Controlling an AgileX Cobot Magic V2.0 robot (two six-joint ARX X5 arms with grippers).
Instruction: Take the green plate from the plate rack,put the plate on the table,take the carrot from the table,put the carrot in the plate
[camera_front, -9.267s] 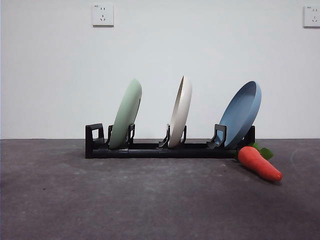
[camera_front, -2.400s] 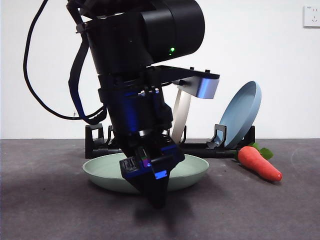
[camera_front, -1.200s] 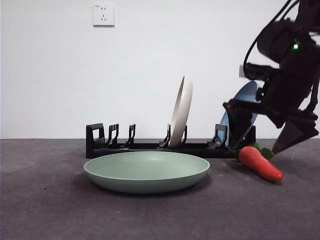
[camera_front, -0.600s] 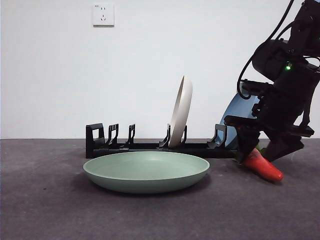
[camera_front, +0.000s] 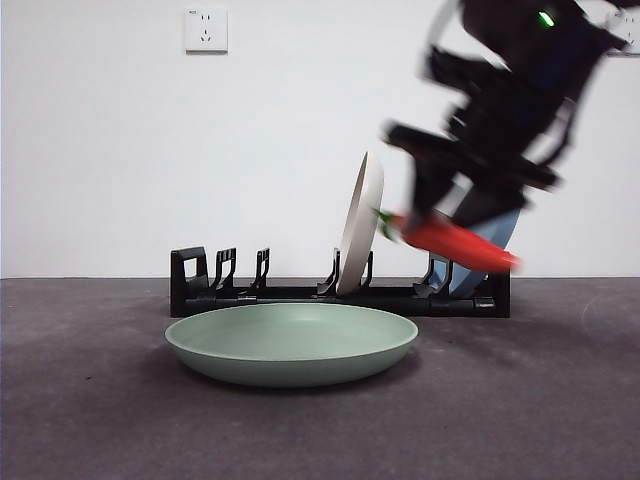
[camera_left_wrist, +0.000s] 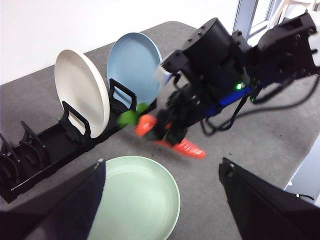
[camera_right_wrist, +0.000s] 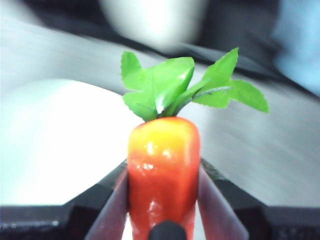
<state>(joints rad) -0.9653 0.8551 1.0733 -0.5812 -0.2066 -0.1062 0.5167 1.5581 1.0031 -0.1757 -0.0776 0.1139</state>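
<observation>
The green plate (camera_front: 291, 343) lies flat on the table (camera_front: 100, 420) in front of the black plate rack (camera_front: 300, 297); it also shows in the left wrist view (camera_left_wrist: 137, 200) and, washed out, in the right wrist view (camera_right_wrist: 55, 140). My right gripper (camera_front: 445, 225) is shut on the carrot (camera_front: 455, 243) and holds it in the air above the rack, right of the plate. In the right wrist view the carrot (camera_right_wrist: 163, 170) sits between the jaws, leaves pointing away. The left wrist view shows the carrot (camera_left_wrist: 172, 140) held above the table. My left gripper (camera_left_wrist: 162, 200) is open and empty, high above the plate.
A cream-white plate (camera_front: 361, 222) stands in the rack's middle slot and a blue plate (camera_front: 490, 240) leans at its right end, partly behind the right arm. A wall with sockets is behind the rack.
The right gripper closed on the carrot on the table and has lifted it up and to the left. Earlier the green plate was moved from the rack to the table.
</observation>
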